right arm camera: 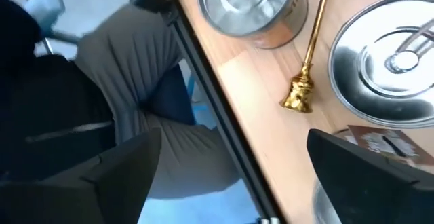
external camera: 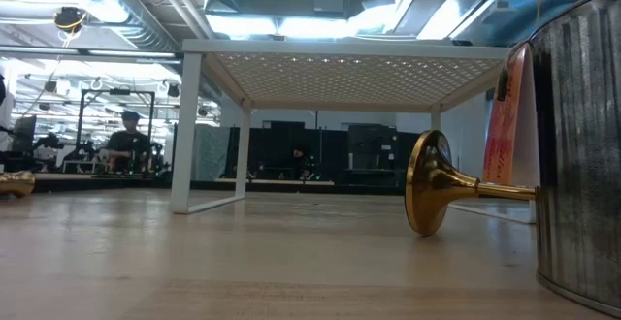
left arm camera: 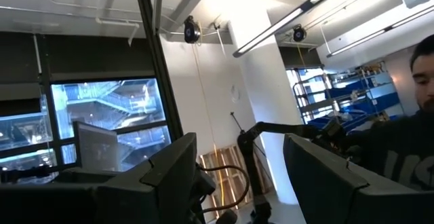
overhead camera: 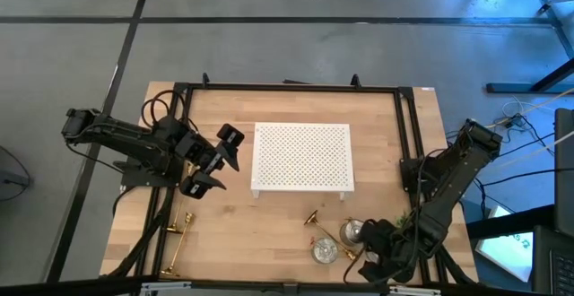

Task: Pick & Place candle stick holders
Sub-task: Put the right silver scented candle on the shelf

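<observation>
Gold candlesticks [overhead camera: 313,217] three visible, silver holders [overhead camera: 324,250] three

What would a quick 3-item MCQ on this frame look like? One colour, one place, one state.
1. The perforated stand is: A) black B) white C) gold.
2. The silver holders lie: A) on the stand B) left of the stand C) front right, by the right gripper.
3. The left gripper is: A) open, empty B) shut on a candlestick C) shut on a holder.
Key: B, its top is white; C, the high view shows them beside that arm; A, fingers apart with nothing between.
</observation>
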`<action>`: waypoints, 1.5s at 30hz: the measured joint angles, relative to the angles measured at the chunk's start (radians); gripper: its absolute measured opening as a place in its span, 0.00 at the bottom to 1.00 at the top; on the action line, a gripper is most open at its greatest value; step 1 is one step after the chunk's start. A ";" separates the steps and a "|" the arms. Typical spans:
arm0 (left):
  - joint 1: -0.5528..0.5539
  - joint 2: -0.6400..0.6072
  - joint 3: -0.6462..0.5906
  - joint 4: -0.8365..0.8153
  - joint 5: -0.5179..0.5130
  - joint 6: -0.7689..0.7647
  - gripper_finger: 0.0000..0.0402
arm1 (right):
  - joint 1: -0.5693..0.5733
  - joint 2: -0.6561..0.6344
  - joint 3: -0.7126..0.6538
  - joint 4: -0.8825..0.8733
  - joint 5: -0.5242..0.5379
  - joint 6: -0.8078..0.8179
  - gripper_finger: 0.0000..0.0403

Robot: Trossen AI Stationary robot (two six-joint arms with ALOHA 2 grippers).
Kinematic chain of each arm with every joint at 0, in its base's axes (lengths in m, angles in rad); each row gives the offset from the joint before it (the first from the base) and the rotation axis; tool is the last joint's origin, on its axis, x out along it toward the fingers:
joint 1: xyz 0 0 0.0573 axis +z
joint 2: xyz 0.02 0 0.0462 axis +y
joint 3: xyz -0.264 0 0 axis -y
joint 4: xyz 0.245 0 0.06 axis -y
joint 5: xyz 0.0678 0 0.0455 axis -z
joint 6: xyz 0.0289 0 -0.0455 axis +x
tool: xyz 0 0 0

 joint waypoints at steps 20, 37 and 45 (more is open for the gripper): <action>-0.004 0.000 0.000 -0.004 0.000 -0.008 0.54 | 0.039 0.105 0.030 -0.291 -0.321 -0.060 0.94; -0.004 0.000 0.000 -0.003 0.000 0.011 0.54 | 0.110 0.416 0.549 -0.840 -0.049 -0.179 0.94; -0.002 0.000 0.000 -0.002 -0.001 0.020 0.54 | 0.097 0.409 0.512 -0.837 -0.022 -0.164 0.94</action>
